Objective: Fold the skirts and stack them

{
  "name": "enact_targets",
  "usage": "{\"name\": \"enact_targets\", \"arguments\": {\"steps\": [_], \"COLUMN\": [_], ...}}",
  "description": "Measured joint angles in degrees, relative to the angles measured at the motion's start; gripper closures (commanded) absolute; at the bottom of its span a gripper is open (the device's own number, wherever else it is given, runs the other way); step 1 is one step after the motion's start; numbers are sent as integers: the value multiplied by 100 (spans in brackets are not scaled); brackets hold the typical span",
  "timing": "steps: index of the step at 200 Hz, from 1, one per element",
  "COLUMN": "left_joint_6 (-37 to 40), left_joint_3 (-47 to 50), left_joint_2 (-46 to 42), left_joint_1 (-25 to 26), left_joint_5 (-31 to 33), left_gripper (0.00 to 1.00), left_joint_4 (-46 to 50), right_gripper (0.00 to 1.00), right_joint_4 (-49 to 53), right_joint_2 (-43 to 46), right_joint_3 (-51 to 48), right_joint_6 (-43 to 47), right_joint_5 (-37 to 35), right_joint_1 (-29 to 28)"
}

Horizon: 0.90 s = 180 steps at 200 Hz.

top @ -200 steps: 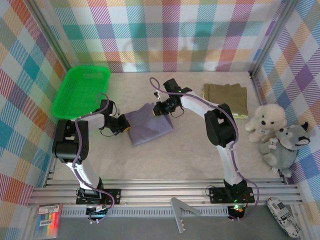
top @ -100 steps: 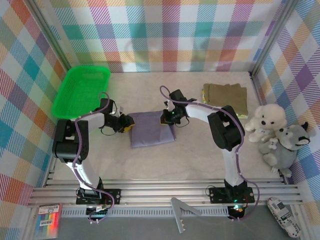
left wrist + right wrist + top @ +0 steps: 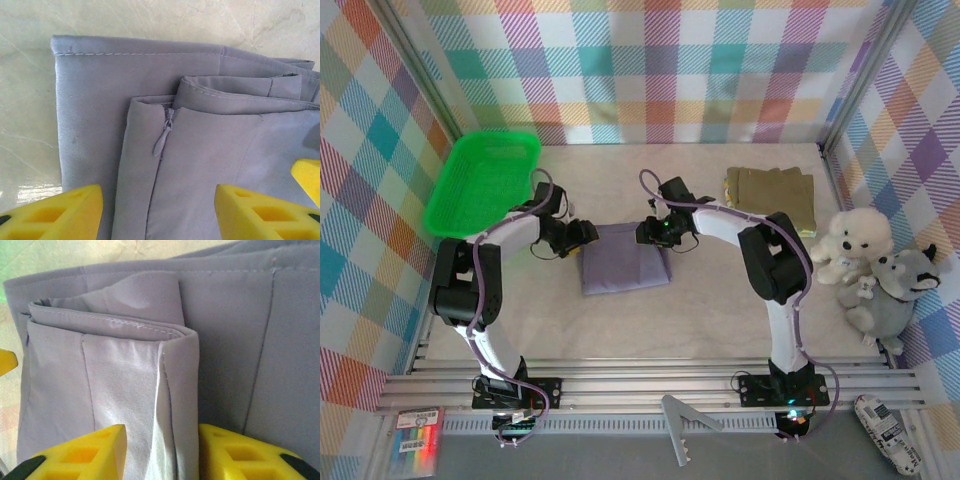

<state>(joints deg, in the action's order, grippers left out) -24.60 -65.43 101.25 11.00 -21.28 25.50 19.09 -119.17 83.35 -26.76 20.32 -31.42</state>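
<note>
The grey-lavender skirt [image 3: 625, 262] lies folded flat in the middle of the table. My left gripper [image 3: 582, 232] hovers at its left far corner, open, its yellow fingers [image 3: 55, 212] spread over the zip [image 3: 162, 137] with nothing between them. My right gripper [image 3: 650, 232] is at the skirt's right far corner, open, its fingers [image 3: 80, 455] either side of a folded edge [image 3: 170, 390] of the skirt [image 3: 125, 380]. The olive-brown skirt [image 3: 775, 195] lies folded at the back right, with a pale floral edge [image 3: 729, 184] peeking from under it.
A green plastic basket [image 3: 485, 180] stands at the back left. A white plush toy [image 3: 855, 245] and a grey one [image 3: 898, 290] sit against the right wall. Plaid walls close in the table on three sides.
Both grippers have gone from shut to open and let go of the grey-lavender skirt, which now lies squared and flat. The left gripper has moved back and to the right.
</note>
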Motion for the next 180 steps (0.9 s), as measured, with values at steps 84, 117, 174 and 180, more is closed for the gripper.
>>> {"name": "enact_targets", "arguments": {"steps": [84,117,174,180], "left_joint_6": [20,37,15,4], "left_joint_3": [-732,-756,-39,76], "left_joint_2": [675,831,533,483], "left_joint_1": [341,341,81,22], "left_joint_5": [815,833,376,293], "left_gripper": [59,86,100,100], "left_joint_4": [575,588,-94,-205], "right_gripper": [92,98,94,93], "right_joint_4": [0,7,236,249], "right_joint_2": [330,330,269,216], "right_joint_3": [-22,-9,490,625], "right_joint_6": [186,457,1370,1421], "right_joint_5": [-157,26,695,702], "right_joint_1": [0,0,0,0]}}
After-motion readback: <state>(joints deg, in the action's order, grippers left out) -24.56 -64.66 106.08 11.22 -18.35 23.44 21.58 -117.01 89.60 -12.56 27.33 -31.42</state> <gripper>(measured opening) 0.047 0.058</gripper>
